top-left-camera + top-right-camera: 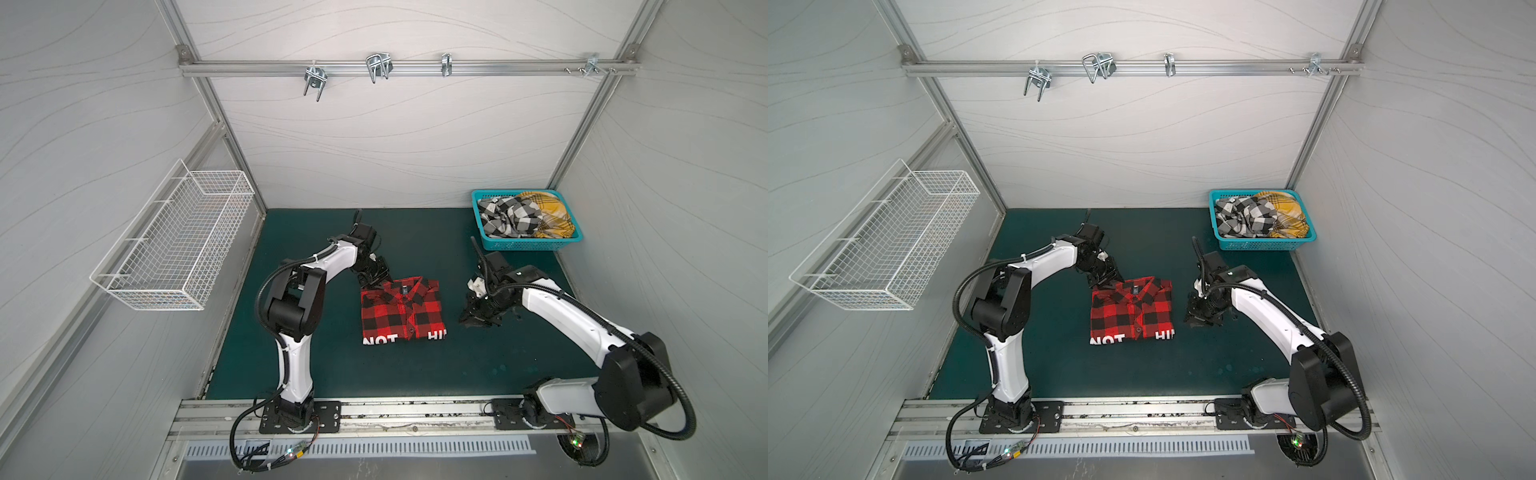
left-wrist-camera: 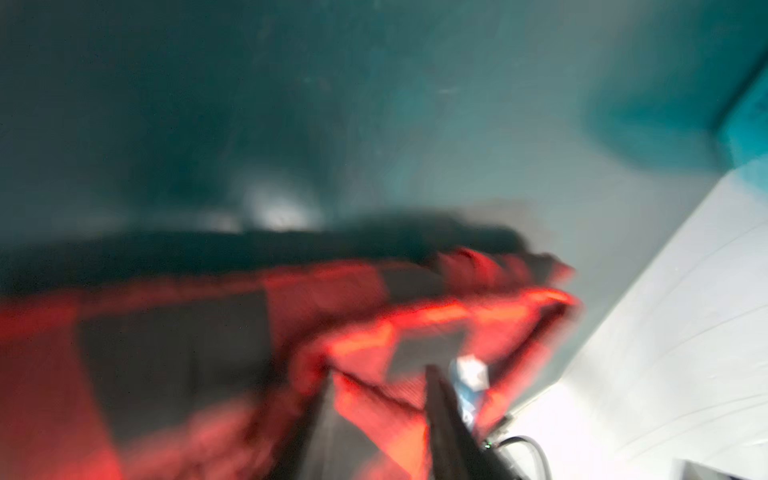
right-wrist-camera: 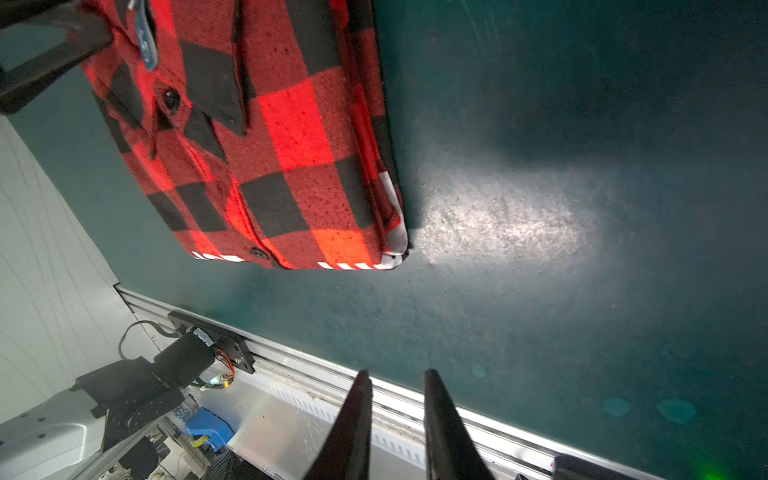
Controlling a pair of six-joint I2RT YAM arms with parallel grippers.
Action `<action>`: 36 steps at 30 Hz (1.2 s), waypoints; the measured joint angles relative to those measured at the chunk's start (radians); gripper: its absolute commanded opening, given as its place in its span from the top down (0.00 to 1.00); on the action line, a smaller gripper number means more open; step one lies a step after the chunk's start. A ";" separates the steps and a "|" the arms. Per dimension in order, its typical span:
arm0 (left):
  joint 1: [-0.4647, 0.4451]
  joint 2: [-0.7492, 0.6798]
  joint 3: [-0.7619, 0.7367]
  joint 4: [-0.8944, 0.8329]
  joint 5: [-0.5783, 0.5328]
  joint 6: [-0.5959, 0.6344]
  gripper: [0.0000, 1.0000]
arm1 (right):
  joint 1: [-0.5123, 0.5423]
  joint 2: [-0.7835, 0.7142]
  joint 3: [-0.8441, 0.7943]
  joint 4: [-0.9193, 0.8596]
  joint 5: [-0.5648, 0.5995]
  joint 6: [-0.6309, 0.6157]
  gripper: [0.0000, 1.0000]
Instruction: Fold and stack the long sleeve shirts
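The red-and-black long sleeve shirt [image 1: 403, 309] [image 1: 1133, 309] lies folded, collar up, in the middle of the green mat [image 1: 415, 365], with white lettering along its near edge. My left gripper [image 1: 369, 282] [image 1: 1100, 283] is at its far left corner by the collar. The left wrist view is blurred; there the left gripper [image 2: 380, 372] has its jaws apart over the red cloth [image 2: 166, 353]. My right gripper [image 1: 473, 322] [image 3: 397, 372] hovers open and empty to the right of the shirt [image 3: 270, 145]. A black-and-white shirt [image 1: 509, 218] and a yellow plaid shirt [image 1: 550, 216] lie crumpled in a teal basket [image 1: 528, 246].
The teal basket [image 1: 1262, 245] stands at the mat's back right corner. A white wire basket [image 1: 174, 249] hangs on the left wall. A rail with metal hooks [image 1: 378, 66] crosses the back wall. An aluminium rail [image 1: 395, 411] edges the mat's front.
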 measured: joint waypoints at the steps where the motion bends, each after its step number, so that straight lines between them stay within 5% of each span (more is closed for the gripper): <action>1: 0.008 -0.055 -0.002 -0.011 0.000 0.003 0.36 | -0.001 0.000 0.007 0.000 0.000 0.000 0.75; 7: 0.135 -0.384 -0.143 -0.028 0.028 0.049 0.37 | -0.001 0.000 0.016 0.001 -0.002 0.000 0.75; 10: 0.202 -0.438 -0.291 -0.039 0.048 0.069 0.35 | -0.001 0.000 0.016 0.002 -0.005 0.001 0.75; 18: 0.203 -0.424 -0.625 0.012 0.144 0.060 0.29 | -0.001 0.000 0.010 0.014 -0.012 0.002 0.75; 36: 0.201 -0.248 -0.654 0.311 0.236 -0.002 0.53 | -0.001 -0.001 -0.045 0.029 -0.012 0.009 0.74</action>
